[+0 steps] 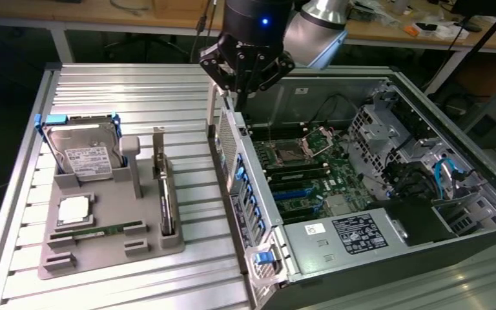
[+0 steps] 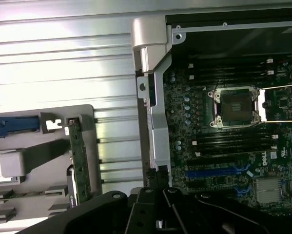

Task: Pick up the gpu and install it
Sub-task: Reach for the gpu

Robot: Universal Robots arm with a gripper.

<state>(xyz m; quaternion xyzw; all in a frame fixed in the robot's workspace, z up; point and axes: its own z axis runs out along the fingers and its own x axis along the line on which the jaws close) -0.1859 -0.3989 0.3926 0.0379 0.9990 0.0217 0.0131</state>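
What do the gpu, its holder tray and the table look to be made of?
The gpu is a green circuit board with a silvery, seemingly metal bracket at its end. The holder tray is probably matte grey plastic, dull and uniform. The table is likely bare aluminium, ribbed and brightly reflective.

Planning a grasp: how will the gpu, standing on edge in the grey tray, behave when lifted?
Probably stiff: the gpu is a flat circuit card. Likely fragile: bare green board. Standing thin on edge in the tray, it might tip if nudged.
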